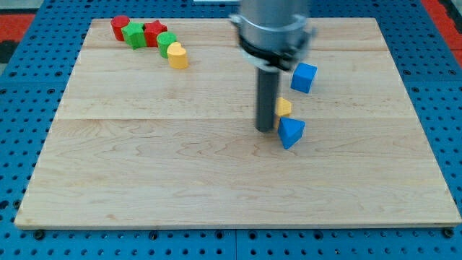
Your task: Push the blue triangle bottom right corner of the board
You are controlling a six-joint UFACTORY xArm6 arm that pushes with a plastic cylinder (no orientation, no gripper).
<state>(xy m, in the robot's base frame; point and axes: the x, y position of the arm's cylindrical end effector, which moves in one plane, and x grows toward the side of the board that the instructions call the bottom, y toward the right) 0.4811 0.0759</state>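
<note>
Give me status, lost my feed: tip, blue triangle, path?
My tip just left of blue triangle. Yellow block right above it. Board toward bottom right shows nothing in the way.

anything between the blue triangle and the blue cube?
Yes: in the camera view a small yellow block sits between the blue triangle and the blue cube, just above the triangle. My tip is immediately left of the triangle.

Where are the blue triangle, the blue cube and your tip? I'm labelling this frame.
blue triangle [291,133], camera view, top face.
blue cube [304,76], camera view, front face.
my tip [266,130], camera view, rod's lower end.
</note>
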